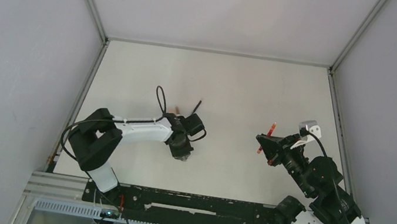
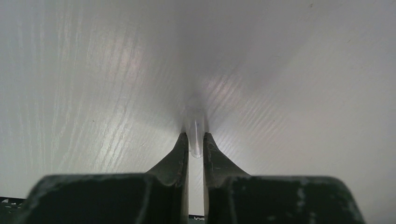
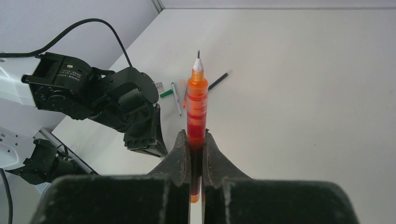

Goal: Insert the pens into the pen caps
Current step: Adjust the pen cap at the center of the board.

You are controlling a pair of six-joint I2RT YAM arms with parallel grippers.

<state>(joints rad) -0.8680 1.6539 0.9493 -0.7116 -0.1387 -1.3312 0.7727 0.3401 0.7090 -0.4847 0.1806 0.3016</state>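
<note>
Two grips: right claw [image 3: 196, 136] red pen [image 3: 197, 98], left claw [image 2: 196, 138] pale tube [image 2: 195, 122].

We see the left arm folded at the elbow, its forearm reaching right across the near-left part of the table. Its wrist is bent down, so the left gripper [image 1: 181, 154] points at the surface. In the wrist view its fingers [image 2: 180, 151] stand almost together, pinched on a clear tube [image 2: 195, 135], with the tips close to the surface. The right arm rises from the near right corner and leans left and far, its wrist roughly level. We find the right gripper [image 1: 263, 141] raised off the table, its fingers [image 3: 180, 154] clamped on a red pen [image 3: 197, 100] that sticks out beyond the tips.
</note>
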